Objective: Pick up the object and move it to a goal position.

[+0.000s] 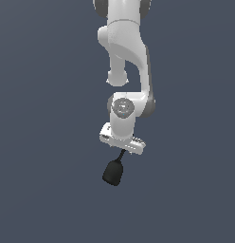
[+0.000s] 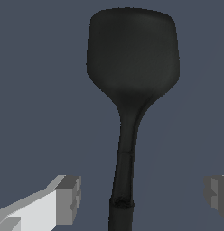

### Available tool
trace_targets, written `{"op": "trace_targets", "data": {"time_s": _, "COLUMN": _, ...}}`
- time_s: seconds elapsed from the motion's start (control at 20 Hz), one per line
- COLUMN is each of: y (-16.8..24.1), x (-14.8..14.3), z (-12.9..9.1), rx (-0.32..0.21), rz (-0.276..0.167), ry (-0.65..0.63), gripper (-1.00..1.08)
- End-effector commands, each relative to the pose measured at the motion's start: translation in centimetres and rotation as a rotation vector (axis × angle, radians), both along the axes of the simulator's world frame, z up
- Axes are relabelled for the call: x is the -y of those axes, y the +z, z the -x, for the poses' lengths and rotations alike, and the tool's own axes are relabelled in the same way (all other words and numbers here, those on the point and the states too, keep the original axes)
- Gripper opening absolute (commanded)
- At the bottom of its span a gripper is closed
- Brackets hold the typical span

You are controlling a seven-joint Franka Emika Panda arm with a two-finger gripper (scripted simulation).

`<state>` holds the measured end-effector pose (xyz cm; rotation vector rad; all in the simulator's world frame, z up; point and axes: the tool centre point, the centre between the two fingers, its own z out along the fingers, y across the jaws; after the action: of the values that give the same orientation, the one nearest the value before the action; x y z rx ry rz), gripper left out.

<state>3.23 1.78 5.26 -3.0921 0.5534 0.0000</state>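
Observation:
The object is a matte black spatula [image 1: 113,172] with a thin handle and a broad rounded paddle head. It lies on the dark grey floor just below the white arm's hand. In the wrist view the spatula [image 2: 132,58] runs lengthwise between my two fingers, with its handle end nearest the hand. My gripper [image 1: 123,150] sits over the handle end. In the wrist view the gripper [image 2: 141,194] is open: one grey fingertip [image 2: 68,198] and the other [image 2: 217,196] stand well apart, with gaps on both sides of the handle. Neither touches it.
The flat dark grey floor [image 1: 43,190] spreads all round. The white arm [image 1: 124,47] comes down from the top of the exterior view. No other objects show.

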Motion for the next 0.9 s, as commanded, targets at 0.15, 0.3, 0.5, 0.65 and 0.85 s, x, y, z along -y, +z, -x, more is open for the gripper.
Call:
{"op": "trace_targets", "data": {"time_s": 0.15, "y": -2.7, "x": 0.0, "z": 0.1, "rx": 0.0, "rz": 0.0, "ry": -0.003, "gripper": 1.0}}
{"op": "trace_targets", "data": {"time_s": 0.3, "y": -3.4, "x": 0.0, "z": 0.0, "rx": 0.0, "rz": 0.0, "ry": -0.003, "gripper": 1.0}}
{"op": "trace_targets", "data": {"time_s": 0.5, "y": -3.6, "x": 0.0, "z": 0.0, "rx": 0.0, "rz": 0.0, "ry": -0.003, "gripper": -1.0}}
{"op": "trace_targets", "data": {"time_s": 0.65, "y": -3.6, "x": 0.0, "z": 0.0, "rx": 0.0, "rz": 0.0, "ry": -0.003, "gripper": -1.0}}
{"op": "trace_targets", "data": {"time_s": 0.85, "y": -3.6, "x": 0.0, "z": 0.0, "rx": 0.0, "rz": 0.0, "ry": -0.003, "gripper": -1.0}}
